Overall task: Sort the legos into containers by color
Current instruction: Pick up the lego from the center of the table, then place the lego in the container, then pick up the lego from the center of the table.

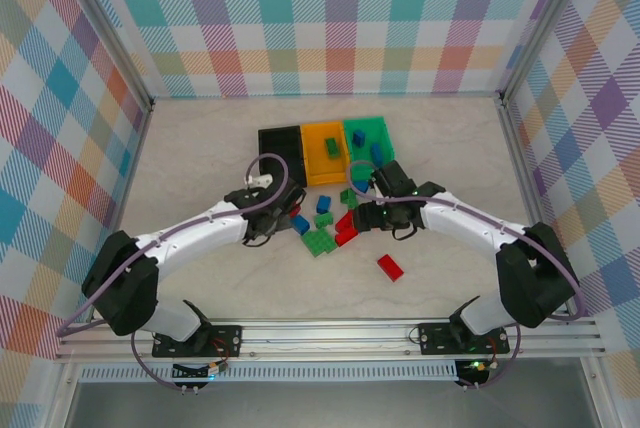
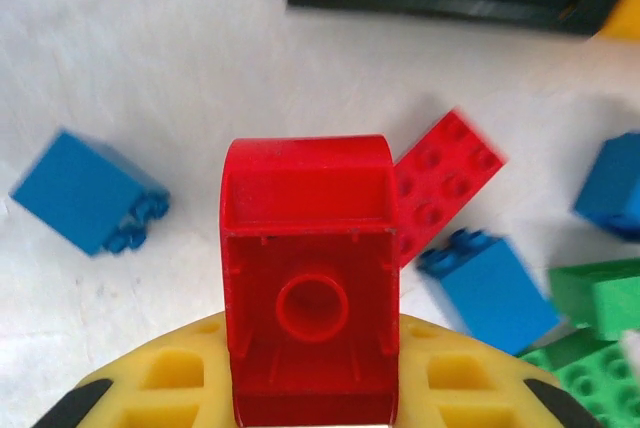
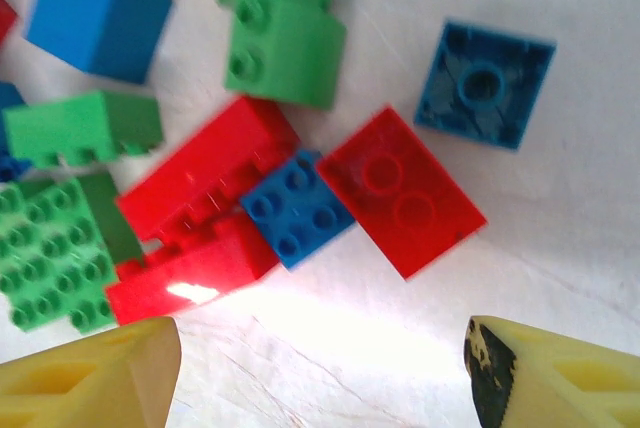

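Note:
My left gripper [image 2: 310, 393] is shut on a red lego [image 2: 308, 288], hollow underside facing the camera, held just above the table. In the top view the left gripper [image 1: 284, 224] sits left of the lego pile [image 1: 325, 228]. On the right side of the pile, my right gripper [image 1: 357, 214] stands open, and the right gripper [image 3: 320, 373] has only bare table between its yellow fingers. Red [image 3: 400, 188], blue [image 3: 297, 208] and green [image 3: 285, 48] legos lie just beyond them. The containers stand behind: black [image 1: 268, 138], orange [image 1: 312, 134], green [image 1: 372, 124].
A green lego [image 1: 332, 147] lies in the orange bin and blue legos [image 1: 358, 138] in the green bin. One red brick [image 1: 390, 267] lies apart, nearer the front. Blue bricks [image 2: 90, 193] and a red plate [image 2: 445, 183] surround the held brick. Checked walls enclose the table.

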